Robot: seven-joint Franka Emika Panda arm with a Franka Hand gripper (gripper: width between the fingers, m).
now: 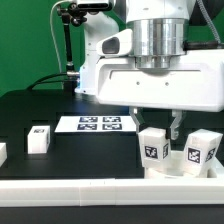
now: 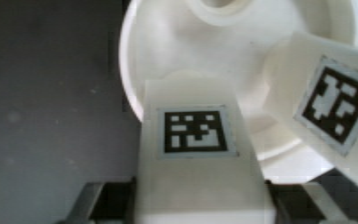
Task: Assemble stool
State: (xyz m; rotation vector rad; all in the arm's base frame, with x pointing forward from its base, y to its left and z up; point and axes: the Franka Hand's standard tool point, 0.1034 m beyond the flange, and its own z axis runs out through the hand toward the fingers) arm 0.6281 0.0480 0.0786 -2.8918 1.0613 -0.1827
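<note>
The round white seat [image 2: 179, 55] lies at the front of the table on the exterior view's right [image 1: 180, 168]. My gripper [image 2: 201, 205] is shut on a white leg block [image 2: 197, 140] with a square tag, held upright over the seat's rim; the dark pads press its two sides. In the exterior view the gripper [image 1: 162, 132] hangs under the big white hand and the held leg [image 1: 153, 146] stands at the seat's near-left part. A second tagged leg [image 1: 200, 150] stands on the seat beside it and also shows in the wrist view [image 2: 336, 95].
The marker board [image 1: 95, 123] lies mid-table. A loose tagged leg block [image 1: 38, 138] lies on its side on the exterior view's left, and another white block [image 1: 2, 152] is cut off by the left edge. A white ledge [image 1: 90, 190] runs along the table's front.
</note>
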